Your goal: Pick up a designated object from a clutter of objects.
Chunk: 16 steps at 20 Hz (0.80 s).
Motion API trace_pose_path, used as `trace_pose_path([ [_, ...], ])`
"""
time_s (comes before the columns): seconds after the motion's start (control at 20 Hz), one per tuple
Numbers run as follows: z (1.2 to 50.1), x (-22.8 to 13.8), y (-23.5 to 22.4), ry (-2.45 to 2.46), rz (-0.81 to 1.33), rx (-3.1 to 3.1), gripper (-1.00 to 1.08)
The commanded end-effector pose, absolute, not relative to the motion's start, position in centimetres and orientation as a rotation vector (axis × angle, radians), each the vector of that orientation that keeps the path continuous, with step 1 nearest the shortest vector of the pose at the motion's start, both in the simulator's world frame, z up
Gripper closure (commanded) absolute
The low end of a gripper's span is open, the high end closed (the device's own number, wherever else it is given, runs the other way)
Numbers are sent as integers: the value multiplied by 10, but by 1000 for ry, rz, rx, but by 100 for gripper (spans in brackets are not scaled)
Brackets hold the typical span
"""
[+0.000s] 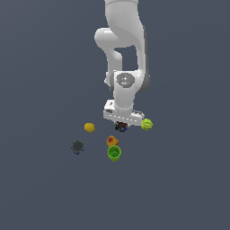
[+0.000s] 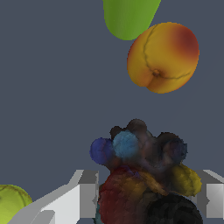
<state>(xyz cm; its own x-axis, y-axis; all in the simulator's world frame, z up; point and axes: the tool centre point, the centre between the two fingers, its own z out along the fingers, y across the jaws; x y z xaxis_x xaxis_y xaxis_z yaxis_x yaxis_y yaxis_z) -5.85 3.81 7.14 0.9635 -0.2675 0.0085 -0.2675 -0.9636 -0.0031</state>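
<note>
Black multicoloured lump (image 2: 142, 175) sits between your end effector's (image 1: 121, 125) two fingers (image 2: 83, 194), which stand open on either side of it; you cannot tell whether they touch it. Around it, green cup (image 1: 114, 153) and orange-red fruit (image 1: 112, 141) lie close together just beside it, yellow-green ball (image 1: 147, 124) near the end effector, dark grey piece (image 1: 77, 146) and yellow ball (image 1: 89, 127) farther off on the worktop (image 1: 40, 188).

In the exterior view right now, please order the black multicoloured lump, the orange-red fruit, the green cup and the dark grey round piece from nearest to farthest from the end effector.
1. Black multicoloured lump: directly under the end effector, between its fingers.
2. Orange-red fruit: just below it in the picture.
3. Green cup: beyond the fruit, beside it.
4. Dark grey round piece: farthest, off to the exterior view's left.
</note>
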Motion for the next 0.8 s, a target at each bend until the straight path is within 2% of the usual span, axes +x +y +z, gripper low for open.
trace_pose_path([
  [0.0, 87, -61, 30, 424, -16, -3110, 108],
  [0.75, 215, -85, -38, 423, -8, -3109, 108],
])
